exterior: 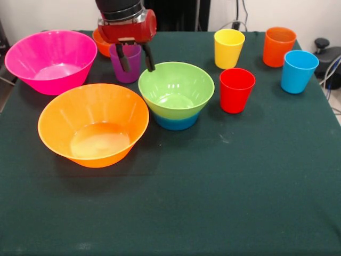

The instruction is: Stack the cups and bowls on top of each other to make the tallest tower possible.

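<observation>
My gripper [137, 68] hangs open at the back left, its dark fingers [123, 60] spread just above the green bowl's far rim. The purple cup [131, 73] stands right behind them; I cannot tell whether they touch it. The green bowl [176, 88] sits nested on a small blue bowl [176, 123], forming a short tower. The large orange bowl [93, 125] and the pink bowl [50, 61] stand at the left. A small orange bowl [100, 42] is mostly hidden behind the gripper. Red [236, 89], yellow [229, 48], orange [278, 47] and light blue [297, 71] cups stand upright at the right.
Everything rests on a dark green tablecloth [213, 192]. A black device [326, 53] and cables lie past the table's right edge.
</observation>
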`<move>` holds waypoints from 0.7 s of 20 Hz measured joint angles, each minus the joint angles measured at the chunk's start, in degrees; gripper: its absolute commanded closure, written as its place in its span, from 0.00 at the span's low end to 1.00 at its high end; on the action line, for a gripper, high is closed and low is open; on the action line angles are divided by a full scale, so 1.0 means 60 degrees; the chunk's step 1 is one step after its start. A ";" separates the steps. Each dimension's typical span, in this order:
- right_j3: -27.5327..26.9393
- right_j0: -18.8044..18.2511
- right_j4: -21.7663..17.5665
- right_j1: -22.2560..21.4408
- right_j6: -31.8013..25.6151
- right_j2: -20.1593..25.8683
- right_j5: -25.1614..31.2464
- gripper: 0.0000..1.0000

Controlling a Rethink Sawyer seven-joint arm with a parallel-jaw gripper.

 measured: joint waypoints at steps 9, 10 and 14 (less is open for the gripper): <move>-0.0367 -0.0087 0.0000 0.0496 0.0000 -0.0023 0.0133 0.00; -0.0368 -0.0107 0.0000 0.0511 0.0000 -0.0023 0.0167 0.00; -0.0367 -0.0238 0.0000 0.0481 0.0000 -0.0022 0.0373 0.00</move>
